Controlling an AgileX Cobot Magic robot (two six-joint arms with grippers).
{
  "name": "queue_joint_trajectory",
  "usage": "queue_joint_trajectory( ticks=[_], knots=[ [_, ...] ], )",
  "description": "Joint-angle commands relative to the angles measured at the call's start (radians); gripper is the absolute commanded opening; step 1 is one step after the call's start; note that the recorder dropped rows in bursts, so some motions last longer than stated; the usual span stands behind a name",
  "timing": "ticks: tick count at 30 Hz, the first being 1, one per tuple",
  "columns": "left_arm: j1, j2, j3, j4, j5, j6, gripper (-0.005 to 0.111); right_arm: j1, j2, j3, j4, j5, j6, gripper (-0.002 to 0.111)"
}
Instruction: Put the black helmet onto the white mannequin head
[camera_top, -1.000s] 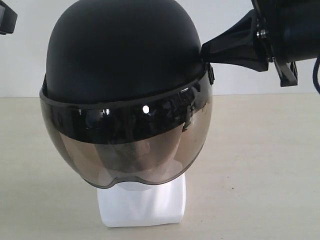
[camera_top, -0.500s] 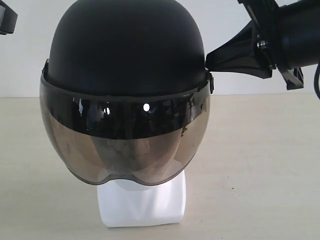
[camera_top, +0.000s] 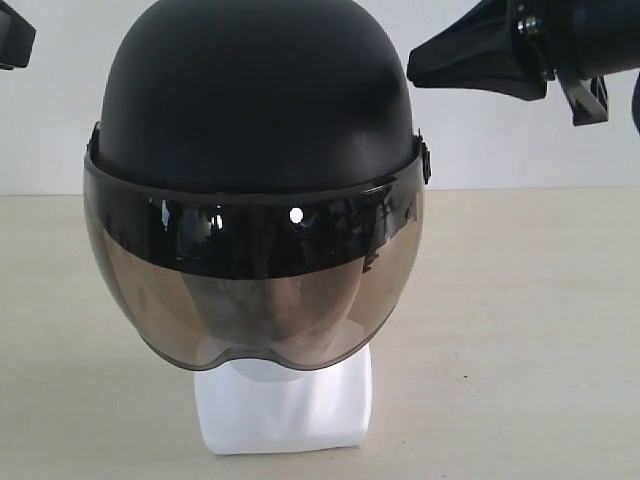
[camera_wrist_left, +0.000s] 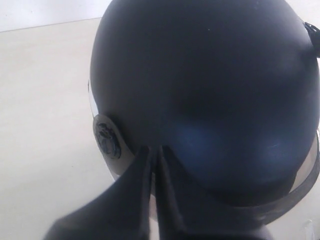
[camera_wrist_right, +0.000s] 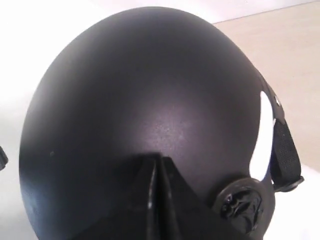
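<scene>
The black helmet (camera_top: 255, 100) sits level on the white mannequin head (camera_top: 285, 405). Its smoky visor (camera_top: 250, 280) covers the face, which shows only dimly through it, and the white neck and base stick out below. My right gripper (camera_top: 412, 68) is shut on nothing and hovers just off the shell's upper right side. In the right wrist view its shut fingertips (camera_wrist_right: 159, 158) point at the helmet's dome (camera_wrist_right: 150, 90). My left gripper (camera_wrist_left: 154, 148) is shut too, with its tips close to the helmet (camera_wrist_left: 210, 75) beside the visor pivot (camera_wrist_left: 106, 137). Only a corner of the left gripper (camera_top: 15, 35) shows in the exterior view.
A pale beige table (camera_top: 520, 320) carries the mannequin base, and a white wall (camera_top: 480, 140) stands behind. The helmet's black chin strap (camera_wrist_right: 285, 150) hangs at its side in the right wrist view.
The right gripper has lifted up off the helmet's right side. The helmet has gone from tilted to level on the head.
</scene>
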Motion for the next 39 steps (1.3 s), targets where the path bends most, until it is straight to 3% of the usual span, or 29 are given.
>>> queue_joint_trajectory(
  ticks=[1,9,13,19,28,34,39],
  knots=[
    [-0.004,-0.006,-0.007,-0.008,0.008,0.007,0.004,-0.030,0.000,-0.018,-0.026,0.029,0.010,0.001],
    [-0.004,-0.117,-0.007,-0.001,0.024,0.007,0.004,-0.170,-0.149,-0.018,-0.251,0.136,0.014,0.001],
    [-0.004,-0.211,0.008,-0.001,0.011,0.007,0.004,-0.164,-0.346,-0.005,-0.461,0.091,0.036,0.001],
    [-0.004,-0.354,0.113,-0.055,-0.112,0.002,0.004,-0.164,-0.591,0.066,-0.640,0.027,0.036,0.001],
    [-0.004,-0.562,0.327,-0.167,-0.182,-0.045,0.004,-0.068,-0.759,0.099,-0.637,0.068,0.048,0.001],
    [-0.004,-0.643,0.375,-0.179,-0.081,-0.068,0.004,-0.058,-0.809,0.099,-0.606,0.068,0.050,0.001],
    [-0.004,-0.674,0.375,-0.202,-0.096,-0.068,0.004,-0.058,-0.815,0.099,-0.604,0.068,0.053,0.001]
  ],
)
